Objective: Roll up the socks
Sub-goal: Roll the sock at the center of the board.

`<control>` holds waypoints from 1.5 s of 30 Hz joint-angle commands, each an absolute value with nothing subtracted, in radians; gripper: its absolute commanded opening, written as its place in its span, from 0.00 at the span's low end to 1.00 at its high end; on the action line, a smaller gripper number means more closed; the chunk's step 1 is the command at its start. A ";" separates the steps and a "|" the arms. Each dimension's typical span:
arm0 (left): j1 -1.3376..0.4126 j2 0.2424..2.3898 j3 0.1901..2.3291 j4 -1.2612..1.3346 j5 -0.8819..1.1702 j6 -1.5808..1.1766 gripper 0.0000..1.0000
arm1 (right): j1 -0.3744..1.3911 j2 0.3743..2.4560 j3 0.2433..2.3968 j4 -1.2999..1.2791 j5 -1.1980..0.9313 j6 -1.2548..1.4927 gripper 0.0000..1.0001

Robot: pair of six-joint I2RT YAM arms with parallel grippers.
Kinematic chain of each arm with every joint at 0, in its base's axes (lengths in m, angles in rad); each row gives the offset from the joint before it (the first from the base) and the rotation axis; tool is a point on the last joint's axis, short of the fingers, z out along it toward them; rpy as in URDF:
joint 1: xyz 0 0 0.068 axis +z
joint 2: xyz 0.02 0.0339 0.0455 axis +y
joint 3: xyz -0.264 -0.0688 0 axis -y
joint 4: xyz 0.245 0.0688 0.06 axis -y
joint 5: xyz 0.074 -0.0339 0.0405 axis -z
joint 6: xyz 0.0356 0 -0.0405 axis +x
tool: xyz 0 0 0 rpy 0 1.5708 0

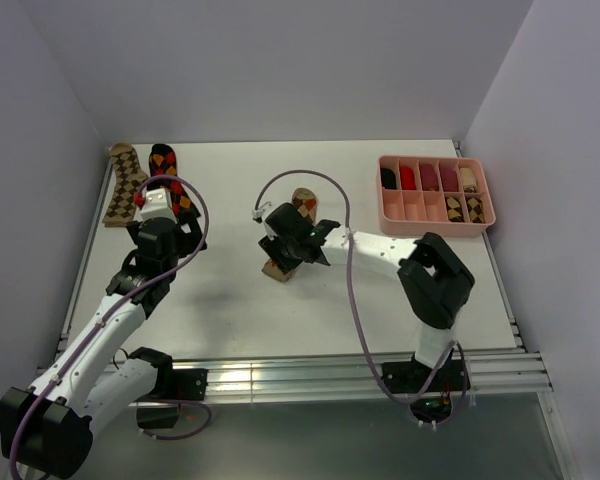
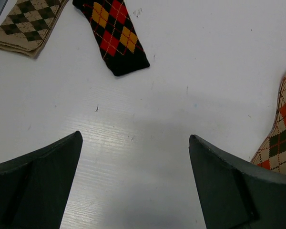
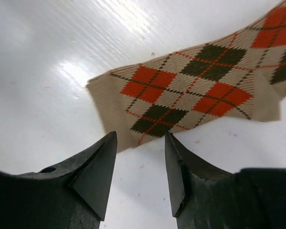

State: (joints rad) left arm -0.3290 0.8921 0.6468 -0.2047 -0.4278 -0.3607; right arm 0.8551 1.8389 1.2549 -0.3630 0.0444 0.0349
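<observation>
Top view, upper left of frame: tan-brown-cream argyle fabric sock point(image 1: 124, 182) lies flat on the white table point(image 1: 380, 290), with its long axis running toward the back wall.

Just right of it is the black-red-orange argyle fabric sock point(image 1: 164, 162), also flat. Its near end is covered by the left arm. In the left wrist view the two sit along the top edge, separated by a narrow strip of table.

Left gripper point(image 2: 134, 136): fingers spread wide, only bare table between them. The tips sit below the black sock's end in that view and are apart from it.

Centre of top view: beige-brown-orange argyle fabric sock point(image 3: 190, 90), flat on the table. It lies mostly under the right arm's wrist, with one end showing above it and one below.

Right gripper point(image 3: 140, 134): fingers partly apart with a narrow gap. Table shows through the gap and nothing is pinched. The tips sit right at the sock's plain beige end — cannot tell whether they touch it.

Upper right of top view: pink plastic compartment tray point(image 1: 432, 226), well apart from both grippers. Its back row holds rolled socks point(image 1: 408, 178) in black, red, pink and cream. The two front cells at far right hold argyle-patterned pieces — too small to read further.
</observation>
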 commanded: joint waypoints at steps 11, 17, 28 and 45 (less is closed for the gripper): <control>-0.327 0.858 0.658 -0.170 -0.479 -0.364 0.99 | 1.008 1.724 1.117 -0.252 0.227 -0.074 0.63; -0.325 0.853 0.653 -0.167 -0.474 -0.368 1.00 | 1.045 1.781 1.108 -0.216 0.305 -0.106 0.61; -0.325 0.856 0.650 -0.169 -0.488 -0.374 1.00 | 1.052 1.851 1.089 -0.141 0.373 -0.159 0.54; -0.325 0.891 0.653 -0.166 -0.476 -0.382 0.99 | 1.057 1.893 1.043 -0.029 0.387 -0.186 0.44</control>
